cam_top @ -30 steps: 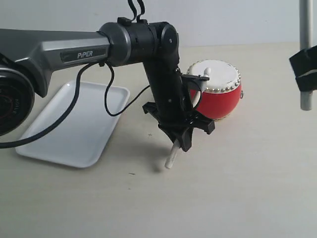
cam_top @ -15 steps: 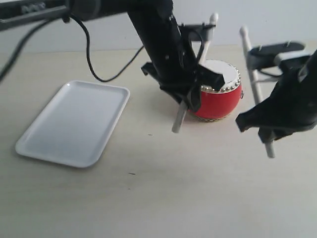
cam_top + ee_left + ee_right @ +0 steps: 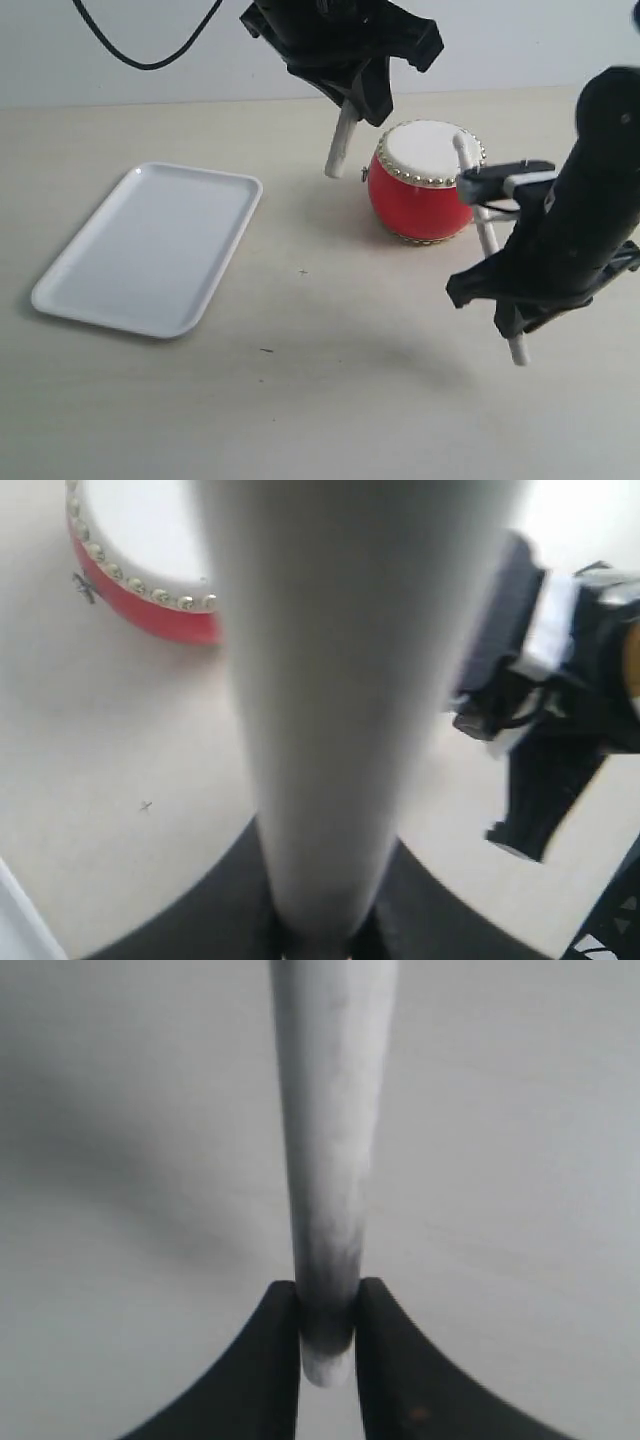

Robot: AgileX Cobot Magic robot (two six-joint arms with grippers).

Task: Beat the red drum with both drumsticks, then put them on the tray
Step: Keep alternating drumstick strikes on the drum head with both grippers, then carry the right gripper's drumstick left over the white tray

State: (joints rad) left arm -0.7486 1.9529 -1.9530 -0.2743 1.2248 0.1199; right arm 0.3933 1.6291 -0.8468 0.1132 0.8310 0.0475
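Note:
The red drum (image 3: 420,200) with its white head stands right of the table's middle. My left gripper (image 3: 358,98) hangs above and in front of the drum's left side, shut on a pale drumstick (image 3: 340,148) whose lower end points down in the air beside the drum. In the left wrist view that drumstick (image 3: 350,680) fills the middle, clamped at the left gripper (image 3: 320,942), with the drum (image 3: 150,615) beyond. My right gripper (image 3: 508,305) is in front of and right of the drum, shut on the other drumstick (image 3: 478,205), whose lower tip hangs in the air. The right wrist view shows the right gripper (image 3: 328,1312) pinching that stick (image 3: 330,1110) near its end.
The white tray (image 3: 70,290) lies flat at the left with nothing on it. A black cable (image 3: 150,62) hangs from the left arm at the top. The right arm (image 3: 540,740) also shows in the left wrist view. Pale bare tabletop (image 3: 300,400) spreads in front.
My left gripper has lifted its drumstick up and away from the drum. My right gripper has swung in from the right and lowered its stick in front of the drum.

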